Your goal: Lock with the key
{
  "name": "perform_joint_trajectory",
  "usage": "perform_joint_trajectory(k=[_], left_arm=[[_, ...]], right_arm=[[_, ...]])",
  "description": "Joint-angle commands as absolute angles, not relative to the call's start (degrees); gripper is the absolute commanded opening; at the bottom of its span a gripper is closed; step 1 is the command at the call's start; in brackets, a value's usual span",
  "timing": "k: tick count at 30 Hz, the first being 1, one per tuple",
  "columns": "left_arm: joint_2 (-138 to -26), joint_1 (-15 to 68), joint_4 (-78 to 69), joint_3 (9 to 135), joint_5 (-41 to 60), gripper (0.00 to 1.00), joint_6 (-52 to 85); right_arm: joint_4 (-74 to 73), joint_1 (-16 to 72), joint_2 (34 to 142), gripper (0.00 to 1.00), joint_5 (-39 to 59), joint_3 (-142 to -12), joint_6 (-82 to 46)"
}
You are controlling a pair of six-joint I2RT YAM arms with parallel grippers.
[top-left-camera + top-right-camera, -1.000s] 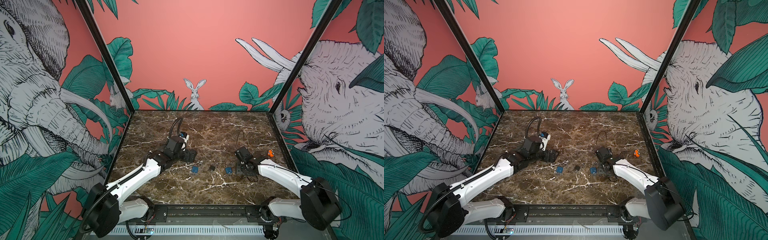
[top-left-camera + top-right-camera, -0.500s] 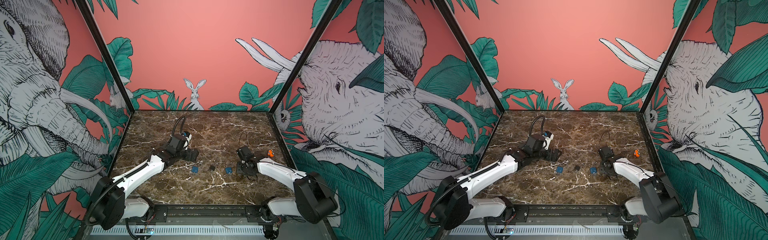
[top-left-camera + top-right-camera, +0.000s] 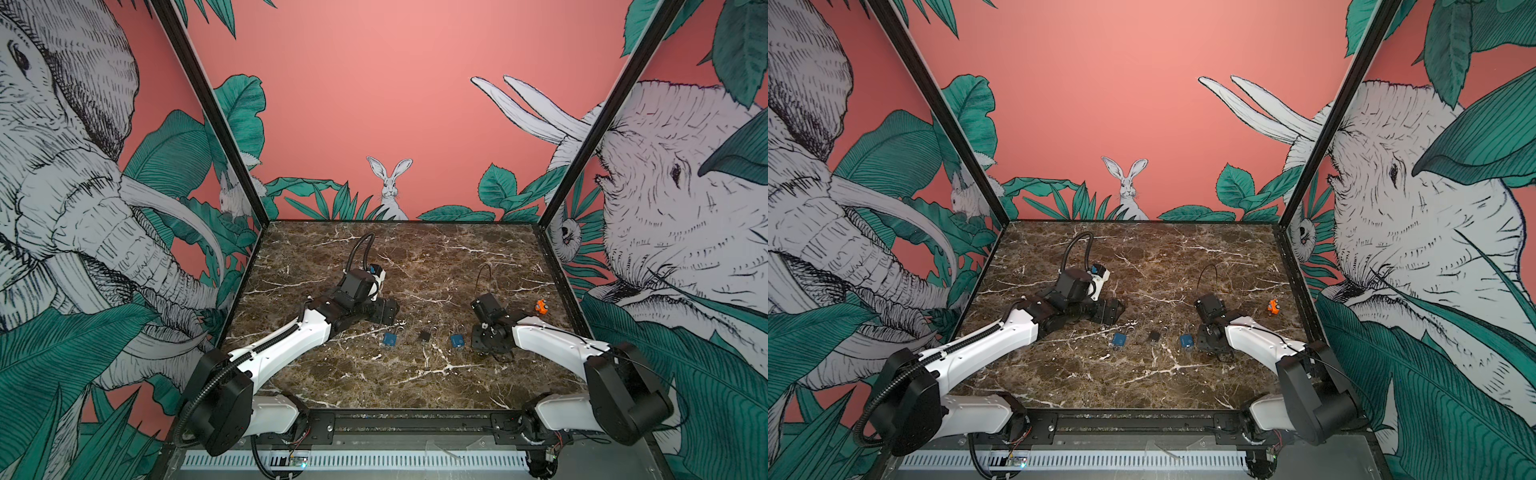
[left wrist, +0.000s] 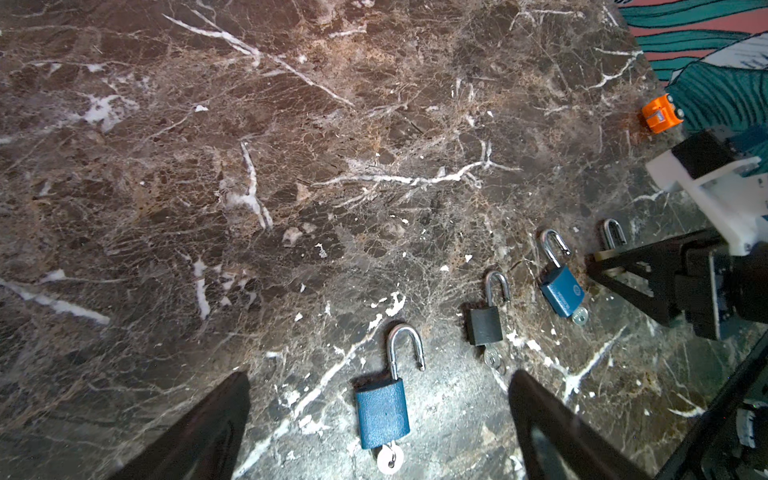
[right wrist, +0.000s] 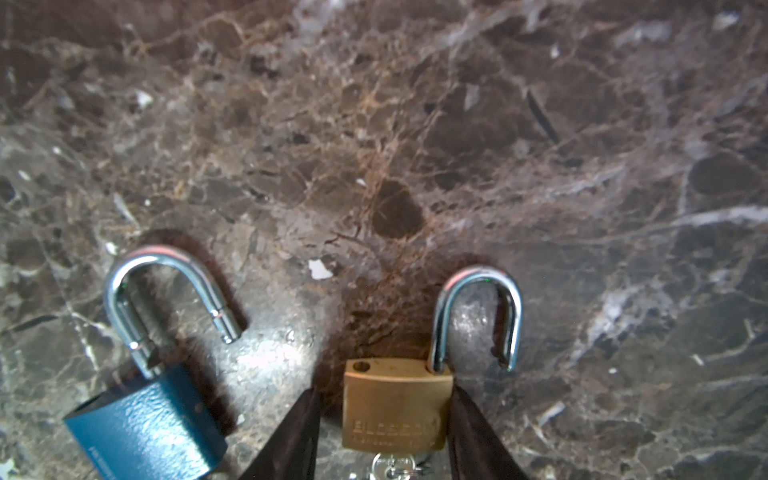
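Several padlocks lie in a row on the marble, shackles open, each with a key in its base. In the right wrist view a brass padlock (image 5: 397, 405) with its key (image 5: 392, 463) sits between the fingers of my right gripper (image 5: 384, 395). One finger touches the lock's side and the other stands a small gap off. A blue padlock (image 5: 145, 424) lies beside it. My left gripper (image 4: 379, 380) hovers wide open over another blue padlock (image 4: 382, 415) and its key (image 4: 390, 459). A black padlock (image 4: 484, 326) lies in the middle of the row. In both top views my right gripper (image 3: 482, 340) hides the brass lock.
A small orange toy (image 3: 540, 306) sits near the right wall, behind the right arm. The printed side walls and black frame posts close in the table (image 3: 415, 382). The left arm's cable loops up behind its wrist (image 3: 357, 257).
The right jaws have narrowed around the brass padlock. The left gripper has shifted slightly right toward the row of locks and stays wide open.
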State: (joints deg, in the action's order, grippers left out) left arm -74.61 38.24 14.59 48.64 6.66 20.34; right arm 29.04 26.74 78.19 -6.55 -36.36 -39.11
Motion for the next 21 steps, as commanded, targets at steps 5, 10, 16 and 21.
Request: perform_joint_trajectory(k=[5, 10, 16, 21], left_arm=[[-74.9, 38.6, 13.4, 49.3, 7.2, 0.98, 20.1], [-75.5, 38.7, 13.3, 49.4, 7.5, 0.98, 19.9], [-76.1, 38.6, 13.1, 49.5, 7.9, 0.98, 19.5], [-76.8, 38.6, 13.1, 49.8, 8.4, 0.98, 19.0]], right_arm=[[32.1, 27.6, 80.3, 0.47, -10.1, -38.0, -41.4], [33.0, 28.0, 80.6, 0.46, -10.8, -38.3, -42.4], [34.2, 28.9, 81.0, 0.43, -11.0, -38.7, -43.7], [34.9, 29.9, 81.1, 0.43, -12.0, -38.8, -45.7]])
